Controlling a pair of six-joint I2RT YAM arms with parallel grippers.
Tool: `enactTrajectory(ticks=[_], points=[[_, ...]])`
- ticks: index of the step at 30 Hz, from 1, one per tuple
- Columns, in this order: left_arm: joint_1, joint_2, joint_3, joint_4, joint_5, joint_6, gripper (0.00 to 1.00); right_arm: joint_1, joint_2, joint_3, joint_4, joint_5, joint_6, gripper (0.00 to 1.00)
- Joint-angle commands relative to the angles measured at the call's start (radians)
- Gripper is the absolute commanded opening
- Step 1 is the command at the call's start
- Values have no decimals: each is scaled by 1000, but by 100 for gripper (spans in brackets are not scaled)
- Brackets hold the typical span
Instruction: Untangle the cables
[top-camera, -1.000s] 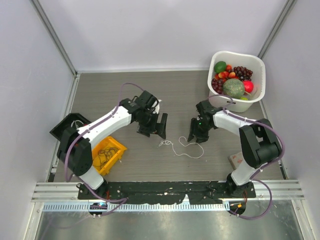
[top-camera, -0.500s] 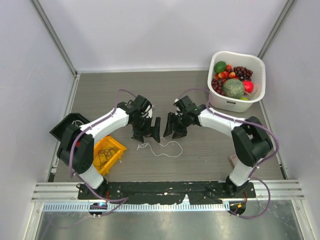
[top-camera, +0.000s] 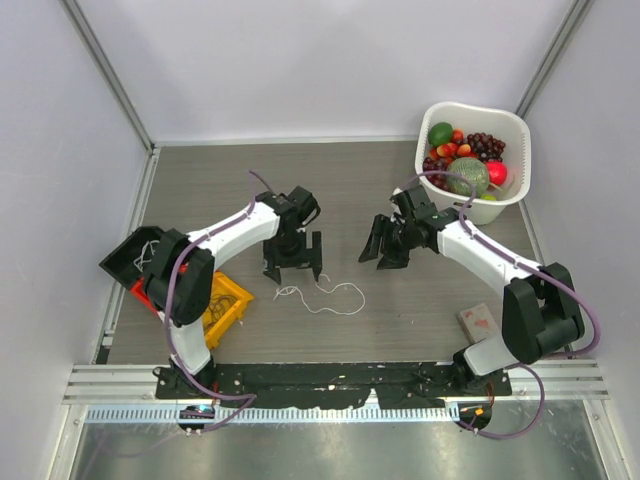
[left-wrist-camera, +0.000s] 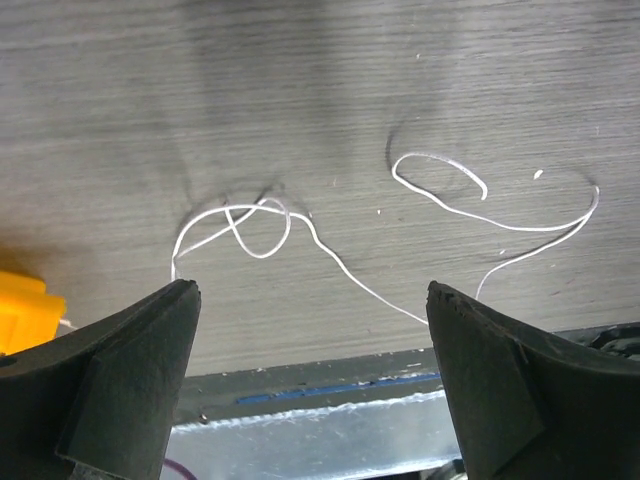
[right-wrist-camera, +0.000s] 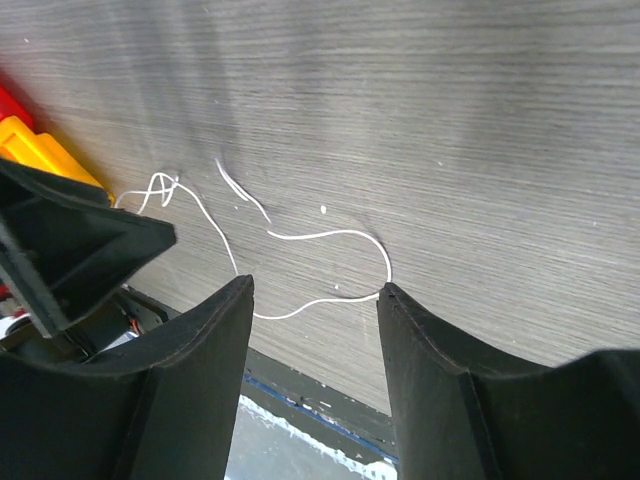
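While the white cable (left-wrist-camera: 262, 256) lies by the table's near edge, your left gripper (top-camera: 294, 268) and right gripper (top-camera: 382, 255) gape empty.

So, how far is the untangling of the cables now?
Done: the thin white cable lies mostly spread on the grey table. In hand: nothing; the left pincer and right pincer hang open near it. Left: one small crossed loop at its end, and the dark wires bunched in the yellow plastic bin.
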Motion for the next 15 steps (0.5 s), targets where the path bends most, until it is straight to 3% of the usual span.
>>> enactTrajectory(ticks=[1, 6, 11, 15], points=[[28, -19, 91, -102, -23, -199, 100, 0, 2, -10, -4, 0, -19, 57], [28, -22, 91, -138, 150, -567, 100, 0, 15, 54, -45, 3, -41, 56], [-105, -36, 108, -186, 80, -821, 100, 0, -45, 60, -97, 49, -79, 56], [-148, -76, -19, -6, 85, -962, 100, -3, -123, 25, -107, 69, -91, 56]])
